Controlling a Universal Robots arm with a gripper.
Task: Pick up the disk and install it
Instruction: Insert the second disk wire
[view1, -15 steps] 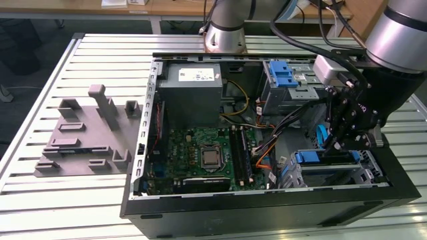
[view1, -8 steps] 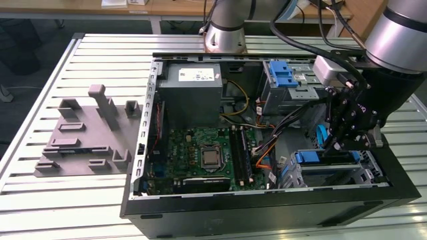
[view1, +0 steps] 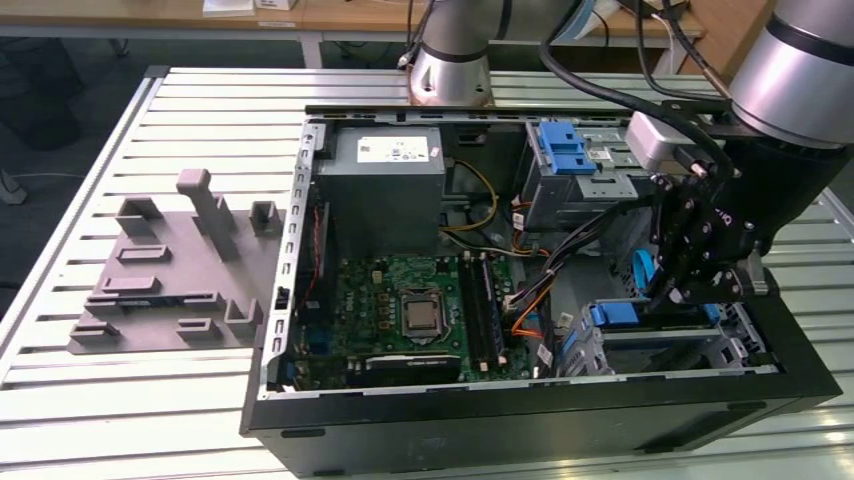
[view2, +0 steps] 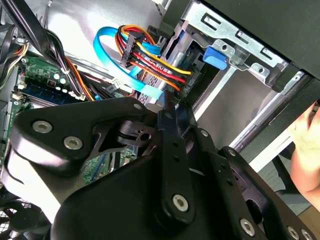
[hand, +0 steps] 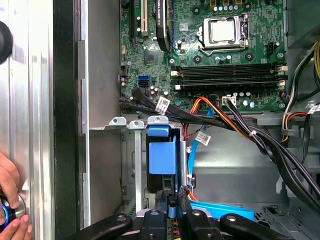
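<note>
The disk (hand: 162, 156), as best I can judge, is the blue-faced slab standing in the mouth of the silver drive cage (hand: 135, 150), just below centre of the first wrist view and directly ahead of my tool (hand: 171, 202). In the exterior view the tool (view1: 681, 290) hangs over that cage at the right of the open computer case (view1: 287, 300), which lies on the slatted counter (view1: 134, 400).

The main hazard here is a jam. If the disk enters even slightly tilted, its blue frame could bind on the cage's metal walls, and pressing on would wedge it or bend the sheet metal.

The wiring is the second worry. A bundle of black, orange and yellow cables (hand: 220, 122) crosses just above the cage, and a pale blue ribbon cable (hand: 190, 155) runs right beside the disk. Either could be pinched between disk and cage, or caught by my tool. In the second wrist view the red, yellow and blue leads (view2: 150, 60) crowd the slot beside the cage's blue latch (view2: 216, 56).

A slip is also possible, because my hold looks set to be small.

My tool is drawn narrow, its jaws close together. They are still part open around a sliver of blue that I take to be the near edge of the disk's frame. I touch nothing that I can make out. A person's hand (hand: 10, 197) rests at the lower left of the first wrist view, outside the case wall.
</note>
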